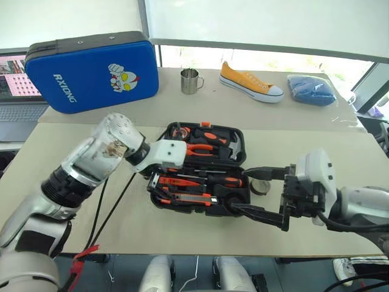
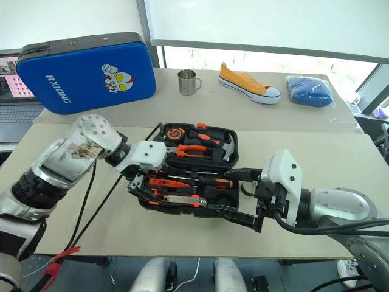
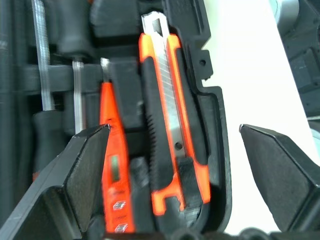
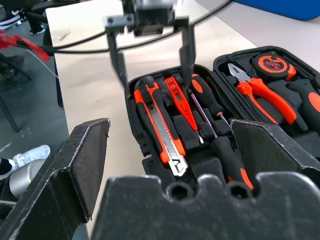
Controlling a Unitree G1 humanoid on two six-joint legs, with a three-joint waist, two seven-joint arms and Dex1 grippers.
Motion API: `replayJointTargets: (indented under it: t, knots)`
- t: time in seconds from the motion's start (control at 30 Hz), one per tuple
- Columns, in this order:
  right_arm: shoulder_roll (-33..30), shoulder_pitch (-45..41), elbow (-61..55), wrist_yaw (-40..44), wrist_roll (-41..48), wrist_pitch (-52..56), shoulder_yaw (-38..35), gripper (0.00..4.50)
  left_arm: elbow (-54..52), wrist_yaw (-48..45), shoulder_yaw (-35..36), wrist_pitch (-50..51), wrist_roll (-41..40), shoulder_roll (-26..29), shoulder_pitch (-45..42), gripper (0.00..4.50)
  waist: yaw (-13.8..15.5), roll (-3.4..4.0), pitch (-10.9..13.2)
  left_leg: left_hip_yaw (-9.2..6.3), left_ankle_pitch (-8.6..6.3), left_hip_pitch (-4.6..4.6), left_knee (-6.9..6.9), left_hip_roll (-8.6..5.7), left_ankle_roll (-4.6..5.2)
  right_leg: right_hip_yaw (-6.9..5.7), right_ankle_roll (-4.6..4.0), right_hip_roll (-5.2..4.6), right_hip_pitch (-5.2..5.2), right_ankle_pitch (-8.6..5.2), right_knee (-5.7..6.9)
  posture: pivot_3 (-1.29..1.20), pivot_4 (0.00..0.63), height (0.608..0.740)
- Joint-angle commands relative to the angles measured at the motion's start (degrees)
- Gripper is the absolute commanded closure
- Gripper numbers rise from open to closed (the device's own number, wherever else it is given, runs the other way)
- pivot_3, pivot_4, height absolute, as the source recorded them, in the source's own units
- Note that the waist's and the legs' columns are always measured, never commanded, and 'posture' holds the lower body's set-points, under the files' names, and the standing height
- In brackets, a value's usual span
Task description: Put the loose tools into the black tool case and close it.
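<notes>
Hovering over the open black tool case (image 1: 200, 167), left pincer (image 4: 150, 55) gapes; right pincer (image 1: 258, 191) too.

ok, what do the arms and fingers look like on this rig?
Both arms are silver-grey metal with black joint bands and white wrist housings. The left gripper and right gripper each carry two black, wedge-shaped fingers with scuffed edges. Black cables hang below the left arm, with red tape near its base.
</notes>
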Motion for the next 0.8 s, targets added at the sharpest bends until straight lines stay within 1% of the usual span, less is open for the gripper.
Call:
replayJointTargets:
  t: [0.03,0.1,0.13,0.2,0.23,0.27,0.3,0.33,0.63,0.8]
  knots:
    - [0.1,-1.6,-0.1,-0.3,0.2,-0.6,-0.4,0.0,1.7,1.0,0.7,-3.5,0.5,-0.5,1.1,1.07,0.0,0.0,0.0,0.0,0.0,0.0,0.0,0.0,0.0,0.0,0.0,0.0,0.0,0.0,0.0,0.0,0.15,0.739]
    - [0.1,-1.9,0.0,-0.3,0.2,-0.5,-0.3,0.0,2.6,1.3,0.2,-5.0,1.2,-0.6,1.7,1.83,0.1,0.0,0.0,0.0,0.0,-0.01,0.01,-0.01,0.0,0.0,0.0,-0.01,0.0,0.0,0.0,0.0,0.15,0.739]
    - [0.0,-1.9,0.1,-0.3,0.2,-0.5,-0.3,0.0,3.0,1.4,0.0,-5.5,1.5,-0.7,1.8,2.12,0.1,0.0,0.0,0.0,0.0,-0.01,0.01,-0.01,0.0,0.0,0.0,-0.01,-0.01,0.0,0.0,0.0,0.15,0.739]
    - [-0.1,-2.0,0.1,-0.2,0.3,-0.4,-0.4,0.0,3.6,1.3,-0.3,-6.7,2.2,-0.5,2.1,2.95,0.2,0.0,0.0,0.01,0.0,-0.02,0.03,-0.01,0.0,0.0,0.01,-0.01,-0.01,0.0,0.0,0.0,0.15,0.739]
    - [-0.1,-1.9,0.1,-0.2,0.4,-0.4,-0.5,0.0,3.8,1.1,-0.5,-7.5,2.6,-0.3,2.2,3.23,0.3,0.0,0.0,0.01,0.0,-0.02,0.03,-0.02,0.0,0.0,0.01,-0.02,0.0,0.0,0.0,0.0,0.15,0.739]
    - [-0.2,-1.9,0.1,-0.2,0.5,-0.3,-0.5,0.0,3.9,0.9,-0.6,-8.2,2.8,-0.1,2.4,3.74,0.3,0.0,0.0,0.01,0.0,-0.02,0.03,-0.02,0.0,0.0,0.01,-0.02,0.0,0.0,0.0,0.0,0.15,0.739]
    - [-0.2,-1.8,0.0,-0.2,0.5,-0.3,-0.6,0.0,3.8,0.8,-0.6,-8.4,2.8,0.0,2.6,4.01,0.3,0.0,0.0,0.01,0.0,-0.02,0.03,-0.02,0.0,0.0,0.01,-0.02,-0.01,0.0,0.0,0.0,0.15,0.739]
    - [-0.2,-1.6,-0.1,-0.3,0.6,-0.3,-0.7,0.0,3.7,0.7,-0.6,-8.4,2.9,0.1,2.9,4.43,0.3,0.0,0.0,0.01,0.0,-0.02,0.03,-0.02,0.0,0.0,0.01,-0.02,-0.01,0.0,0.0,0.0,0.15,0.739]
    - [-0.6,-1.2,0.0,0.4,0.8,-0.2,-0.8,0.0,1.7,-2.8,-1.3,-9.4,3.5,2.0,3.8,4.48,0.3,0.0,0.0,0.01,0.0,-0.02,0.03,-0.01,0.0,0.0,0.01,-0.02,0.0,0.0,0.0,0.0,0.15,0.739]
    - [-0.7,-1.0,-0.3,0.7,0.7,-0.2,-0.9,0.0,3.6,1.3,-2.9,-12.1,8.1,0.1,4.6,4.48,0.5,0.0,0.0,0.01,0.0,-0.01,0.04,-0.02,0.0,0.0,0.01,-0.03,0.02,0.0,0.0,0.0,0.15,0.739]
